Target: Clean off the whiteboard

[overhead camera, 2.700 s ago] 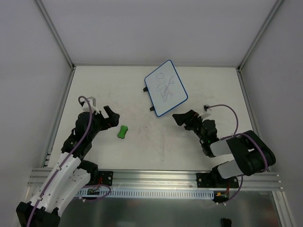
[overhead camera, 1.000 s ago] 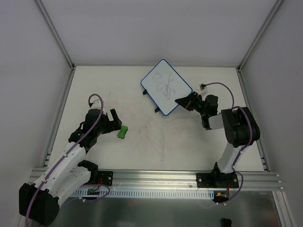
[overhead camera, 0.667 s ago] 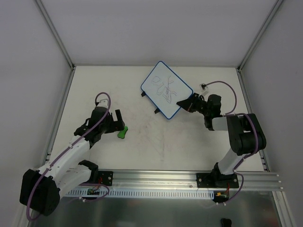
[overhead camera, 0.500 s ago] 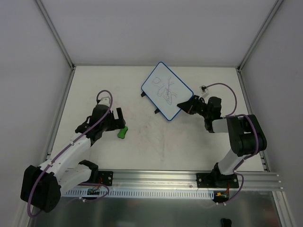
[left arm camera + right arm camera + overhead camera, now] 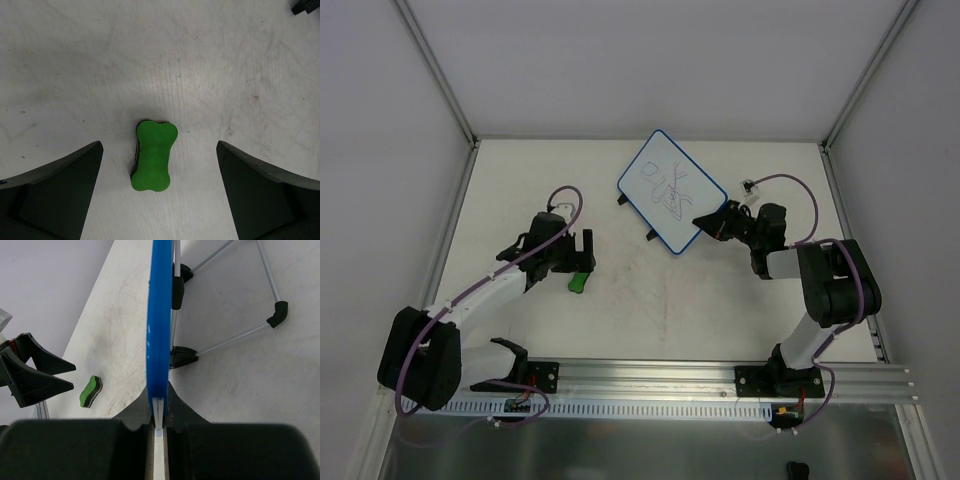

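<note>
Whiteboard (image 5: pixel 670 190): scribbled, upper centre of top view, edge-on in right wrist view. Right gripper (image 5: pixel 705 222) clamped tight on its lower-right blue edge. Left gripper (image 5: pixel 582 250): fingers spread wide, 1 either side of the green eraser (image 5: pixel 154 156), not touching it. Eraser lies flat on the table (image 5: pixel 520 190).

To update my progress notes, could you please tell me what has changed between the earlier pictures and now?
The right gripper moved up to the small blue-framed whiteboard and shut on its near edge, turning it slightly. The open left gripper advanced rightward until it straddles the green bone-shaped eraser. Unchanged: the eraser lies ungrasped on the white table, and the scribbles remain.
</note>
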`<state>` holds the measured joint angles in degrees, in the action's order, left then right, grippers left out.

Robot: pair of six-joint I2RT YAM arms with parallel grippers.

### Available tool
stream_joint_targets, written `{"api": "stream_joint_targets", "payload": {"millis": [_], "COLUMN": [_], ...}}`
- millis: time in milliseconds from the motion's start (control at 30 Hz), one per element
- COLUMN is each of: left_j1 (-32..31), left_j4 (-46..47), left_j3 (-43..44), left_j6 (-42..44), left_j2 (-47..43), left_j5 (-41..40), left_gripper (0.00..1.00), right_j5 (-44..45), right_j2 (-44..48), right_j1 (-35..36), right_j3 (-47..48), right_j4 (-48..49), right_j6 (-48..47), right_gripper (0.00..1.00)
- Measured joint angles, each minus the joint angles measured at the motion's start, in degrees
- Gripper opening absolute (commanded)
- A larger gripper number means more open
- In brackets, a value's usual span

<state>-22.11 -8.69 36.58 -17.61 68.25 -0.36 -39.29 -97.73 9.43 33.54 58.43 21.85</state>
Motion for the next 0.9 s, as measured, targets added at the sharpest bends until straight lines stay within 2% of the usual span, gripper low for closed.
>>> {"api": "stream_joint_targets", "payload": {"millis": [267,433,600,800,900], "left_j1": [-2.6,-3.5,-4.9,-5.0,-5.0], "left_j4": [-3.5,-7.1,-11.0,-13.6,-13.9], "left_j3": [2.7,5.6,8.3,8.9,9.8], "left_j6": [2.3,2.7,2.8,2.5,2.6], "left_j2": [2.9,7.1,11.7,13.0,15.4], "left_j5": [-0.7,-2.9,-5.4,-5.8,-5.6], "left_gripper": [0.95,0.89,0.78,0.63,0.6], "right_j5": [0.0,-0.1,-0.2,-0.3,-0.3], "right_j2": [-0.2,-0.3,-0.3,-0.3,-0.3], "right_j1": [0.0,0.0,-0.1,-0.2,-0.2], "right_j3": [0.0,0.0,0.0,0.0,0.0], "right_j4": [0.2,0.3,0.3,0.3,0.3], "right_j6": [0.2,0.2,0.2,0.4,0.6], "right_gripper": [0.0,0.0,0.0,0.0,0.0]}}
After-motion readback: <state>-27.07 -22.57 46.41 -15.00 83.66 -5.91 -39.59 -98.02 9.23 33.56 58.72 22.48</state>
